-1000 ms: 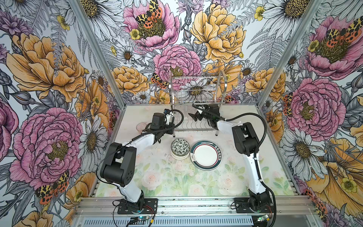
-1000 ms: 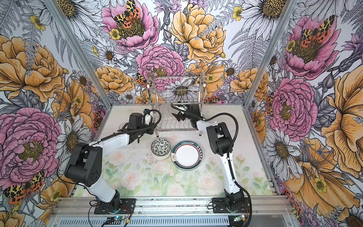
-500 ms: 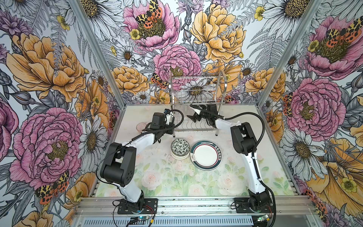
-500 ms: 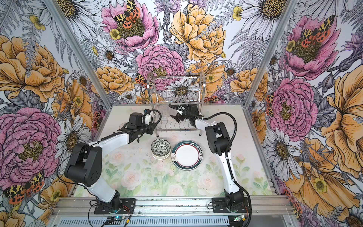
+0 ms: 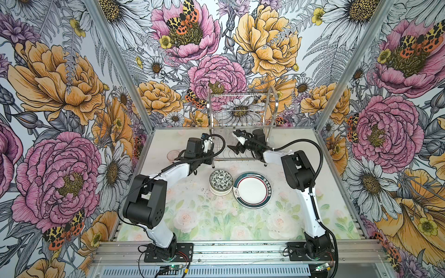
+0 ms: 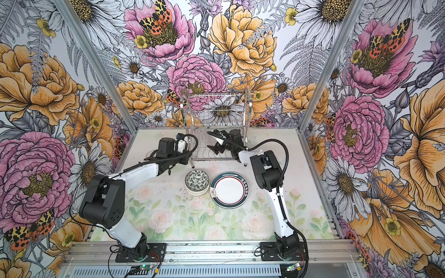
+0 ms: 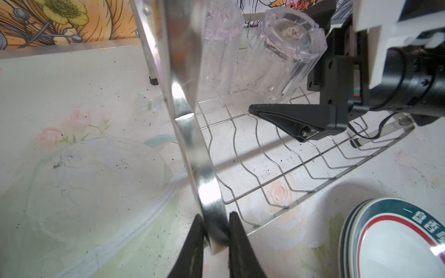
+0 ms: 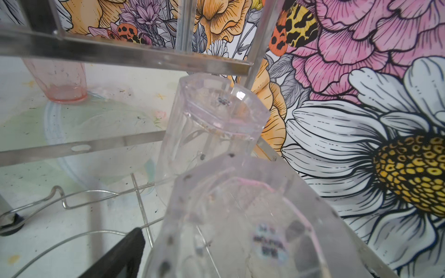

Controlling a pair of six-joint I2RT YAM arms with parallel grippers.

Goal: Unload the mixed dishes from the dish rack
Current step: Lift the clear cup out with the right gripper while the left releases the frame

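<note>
Dish rack (image 7: 192, 144) frame pinched by left gripper (image 7: 215, 231); right gripper (image 5: 236, 142) spread about nearer cup (image 7: 284, 55); could knock neighbouring cup (image 7: 221, 60) over if closing off-centre.

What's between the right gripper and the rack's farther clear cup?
The nearer clear cup, upside down on the dish rack, stands between the right gripper and the farther cup; the right wrist view shows it.
</note>
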